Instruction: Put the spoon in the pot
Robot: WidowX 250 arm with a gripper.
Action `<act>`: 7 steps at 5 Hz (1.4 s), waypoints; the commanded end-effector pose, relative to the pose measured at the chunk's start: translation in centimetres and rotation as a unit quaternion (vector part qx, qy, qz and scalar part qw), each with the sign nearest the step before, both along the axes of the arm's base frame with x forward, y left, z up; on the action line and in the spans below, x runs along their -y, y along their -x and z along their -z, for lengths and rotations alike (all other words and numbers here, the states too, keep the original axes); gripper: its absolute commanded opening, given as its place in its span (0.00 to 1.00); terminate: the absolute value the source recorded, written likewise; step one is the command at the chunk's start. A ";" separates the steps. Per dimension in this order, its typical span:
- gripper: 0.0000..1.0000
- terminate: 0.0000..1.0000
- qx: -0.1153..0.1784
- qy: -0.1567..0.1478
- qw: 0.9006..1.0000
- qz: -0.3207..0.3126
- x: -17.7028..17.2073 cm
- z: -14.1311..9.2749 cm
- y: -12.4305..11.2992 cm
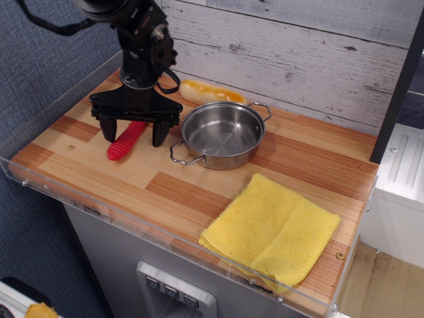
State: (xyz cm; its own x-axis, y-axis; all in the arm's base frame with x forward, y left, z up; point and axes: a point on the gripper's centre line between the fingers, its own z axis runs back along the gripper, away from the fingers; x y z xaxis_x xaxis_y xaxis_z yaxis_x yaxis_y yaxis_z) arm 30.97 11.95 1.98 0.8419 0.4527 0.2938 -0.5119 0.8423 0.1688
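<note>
The spoon (124, 142) lies on the wooden counter left of the pot; only its ribbed red handle shows, and its metal bowl is hidden behind the gripper. My black gripper (134, 134) hangs open over the spoon, one finger (108, 130) on each side of the handle. It holds nothing. The shallow steel pot (222, 134) with two wire loop handles stands in the middle of the counter, just right of the gripper, and is empty.
A yellow-orange bread roll (211, 93) lies behind the pot near the plank wall. A folded yellow cloth (273, 230) lies at the front right. A clear acrylic rim (132, 222) edges the counter's front and left side.
</note>
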 end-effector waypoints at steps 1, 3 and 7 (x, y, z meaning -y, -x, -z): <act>1.00 0.00 0.074 0.101 0.988 -0.088 -3.0 -0.4 3.7; 1.00 0.00 0.081 0.101 0.984 -0.124 -4.5 -0.5 5.1; 0.00 0.00 0.071 0.047 0.990 -0.112 -2.5 -0.9 3.8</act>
